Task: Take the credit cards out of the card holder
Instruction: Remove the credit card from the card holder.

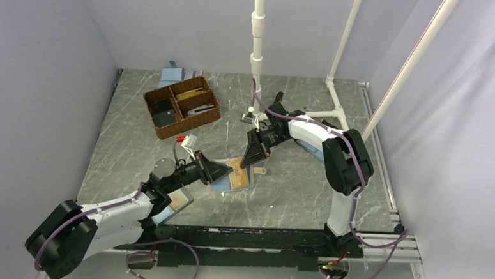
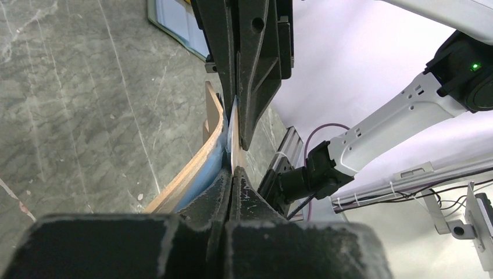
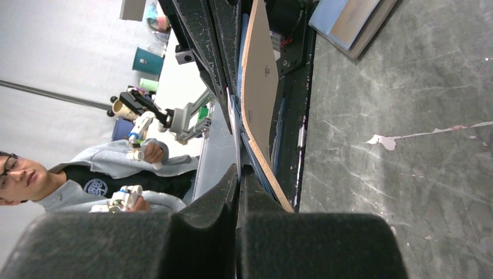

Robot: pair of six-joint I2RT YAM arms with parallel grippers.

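Two arms reach in over the grey marbled table (image 1: 306, 200) and meet near its middle, the left arm (image 1: 110, 212) low and stretched out, the right arm (image 1: 343, 160) folded back on itself. On my overhead feed a wicker basket (image 1: 188, 127) with compartments sits toward the far left, well apart from the work.

The card holder (image 1: 240, 177) is between the two grippers at mid-table, light blue with tan edging. From the left wrist I see it bowed, with the tan outer face curving away from the blue inside.

A second folder with a brown half (image 1: 178, 200) lies beside the left forearm, and a blue folder (image 1: 308, 144) shows under the right arm.

The left gripper (image 1: 225, 173) has its fingers pressed together on the upper edge of the holder. The right gripper (image 1: 252, 160) comes in from the opposite side, fingers also pressed together, pinching a thin pale sheet (image 2: 234, 136) at the holder's open edge. I cannot tell whether that is a card or an inner flap.

A small tan tab (image 1: 260, 171) lies on the table just beside the holder's right edge.
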